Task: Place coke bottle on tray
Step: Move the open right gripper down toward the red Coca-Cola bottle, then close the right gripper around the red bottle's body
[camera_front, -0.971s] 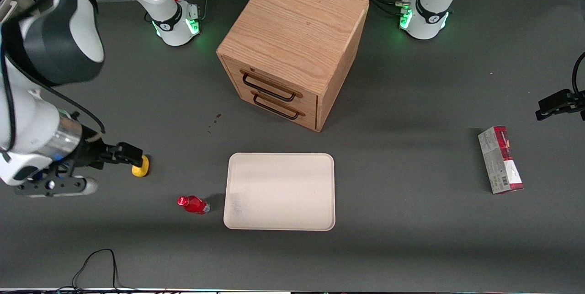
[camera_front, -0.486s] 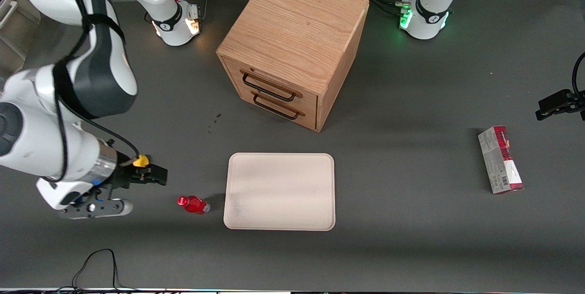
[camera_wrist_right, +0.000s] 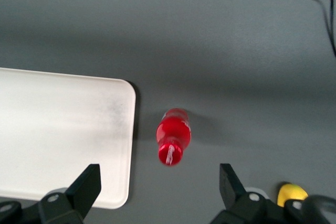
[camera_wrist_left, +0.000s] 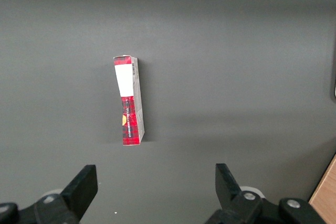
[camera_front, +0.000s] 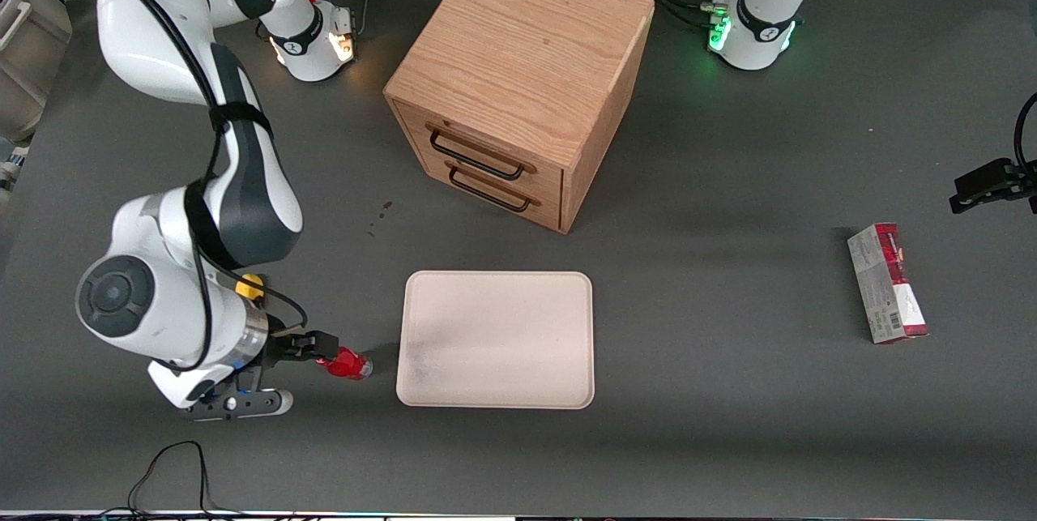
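- Dark grey table (camera_front: 729,424) holds everything.
- Bottle (camera_front: 348,363) stands on the table just beside the tray (camera_front: 496,339).
- Gripper (camera_front: 320,345), fingers spread, hovers above the bottle; only the wrist view shows this gap.
- Yellow lump (camera_front: 249,286) peeks past the arm.
- Cabinet (camera_front: 518,83) stands farthest.

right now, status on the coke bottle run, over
Gripper open, above the coke bottle, not yet gripping. Bottle on the table beside the tray, not on it. Nothing between bottle and tray.
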You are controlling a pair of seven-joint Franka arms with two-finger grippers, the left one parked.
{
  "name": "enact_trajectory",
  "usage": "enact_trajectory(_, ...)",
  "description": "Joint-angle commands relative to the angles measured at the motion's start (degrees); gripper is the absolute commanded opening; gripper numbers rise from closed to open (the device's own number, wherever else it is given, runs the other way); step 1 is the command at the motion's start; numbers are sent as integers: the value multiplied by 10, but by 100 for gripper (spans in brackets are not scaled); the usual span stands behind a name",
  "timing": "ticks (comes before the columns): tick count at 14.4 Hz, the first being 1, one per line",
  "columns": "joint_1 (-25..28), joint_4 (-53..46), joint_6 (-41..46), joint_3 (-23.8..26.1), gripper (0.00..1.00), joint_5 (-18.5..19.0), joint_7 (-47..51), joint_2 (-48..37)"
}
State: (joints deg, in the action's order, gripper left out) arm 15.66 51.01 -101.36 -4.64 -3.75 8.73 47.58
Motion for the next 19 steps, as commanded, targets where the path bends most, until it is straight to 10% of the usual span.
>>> enact_trajectory(1,0,-18,-19,-3,100,-6,2,37)
enact_trajectory(13,2,37,-37,-3,99,-7,3,45)
enact_trajectory(19,3,36,-36,-2,10,-7,3,39)
